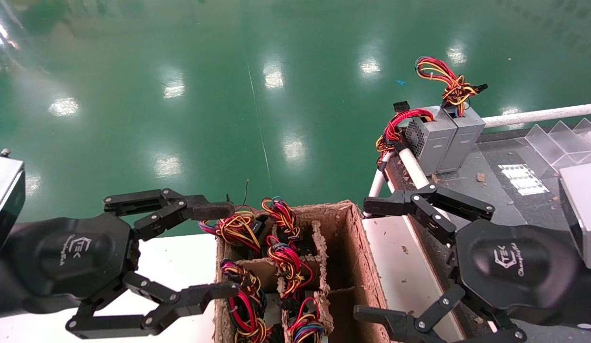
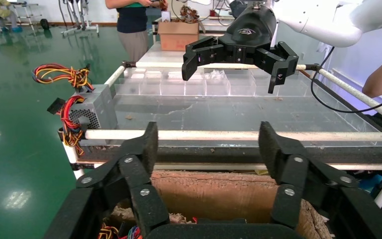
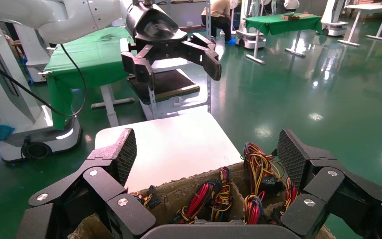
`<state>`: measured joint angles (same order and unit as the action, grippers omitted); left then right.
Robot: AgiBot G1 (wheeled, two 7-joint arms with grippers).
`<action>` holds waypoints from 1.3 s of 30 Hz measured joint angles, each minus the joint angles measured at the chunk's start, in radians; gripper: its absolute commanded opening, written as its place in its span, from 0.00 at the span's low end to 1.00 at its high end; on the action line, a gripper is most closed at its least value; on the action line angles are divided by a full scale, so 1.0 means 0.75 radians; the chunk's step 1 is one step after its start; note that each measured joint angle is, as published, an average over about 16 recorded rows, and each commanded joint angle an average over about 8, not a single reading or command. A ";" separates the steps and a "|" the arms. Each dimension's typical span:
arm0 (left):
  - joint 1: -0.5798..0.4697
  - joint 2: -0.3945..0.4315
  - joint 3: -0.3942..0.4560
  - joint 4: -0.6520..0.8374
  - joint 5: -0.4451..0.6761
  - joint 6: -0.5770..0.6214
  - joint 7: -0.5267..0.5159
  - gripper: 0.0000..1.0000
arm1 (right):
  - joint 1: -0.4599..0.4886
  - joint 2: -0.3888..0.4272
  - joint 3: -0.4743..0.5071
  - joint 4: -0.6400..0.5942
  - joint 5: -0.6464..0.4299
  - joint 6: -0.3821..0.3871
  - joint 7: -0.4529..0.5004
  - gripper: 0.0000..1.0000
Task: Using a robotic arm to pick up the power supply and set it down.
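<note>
The cardboard box (image 1: 352,247) held the power supplies (image 1: 283,259) upright in its cells, wires uppermost. The left tool (image 1: 219,247), released, hung at the box's left rim, nearest them; the right tool (image 1: 371,259), also released, stood beside its right wall.

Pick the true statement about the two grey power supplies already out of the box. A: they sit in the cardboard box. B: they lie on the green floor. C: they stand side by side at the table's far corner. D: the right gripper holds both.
C: the two power supplies stand side by side at the far corner of the table, clear of both open grippers.
</note>
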<state>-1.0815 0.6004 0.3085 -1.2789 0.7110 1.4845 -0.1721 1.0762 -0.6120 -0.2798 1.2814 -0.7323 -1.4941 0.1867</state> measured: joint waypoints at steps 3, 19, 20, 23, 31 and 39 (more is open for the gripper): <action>0.000 0.000 0.000 0.000 0.000 0.000 0.000 0.00 | 0.000 0.000 0.000 0.000 0.000 0.000 0.000 1.00; 0.000 0.000 0.001 0.001 0.000 0.000 0.000 0.00 | -0.004 0.000 -0.032 0.012 -0.077 0.049 0.027 1.00; 0.000 0.000 0.001 0.001 0.000 0.000 0.000 0.00 | -0.004 0.000 -0.038 0.015 -0.090 0.055 0.034 1.00; -0.001 0.000 0.001 0.001 0.000 0.000 0.001 0.00 | 0.000 -0.004 -0.063 0.027 -0.137 0.072 0.059 1.00; -0.001 0.000 0.001 0.001 -0.001 0.000 0.001 0.42 | 0.026 -0.048 -0.176 0.053 -0.306 0.080 0.153 0.65; -0.001 0.000 0.002 0.001 -0.001 0.000 0.001 1.00 | 0.059 -0.139 -0.305 0.056 -0.472 0.052 0.229 0.00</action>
<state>-1.0821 0.6002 0.3097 -1.2781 0.7104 1.4845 -0.1714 1.1202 -0.7160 -0.5085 1.3236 -1.0865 -1.4552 0.3586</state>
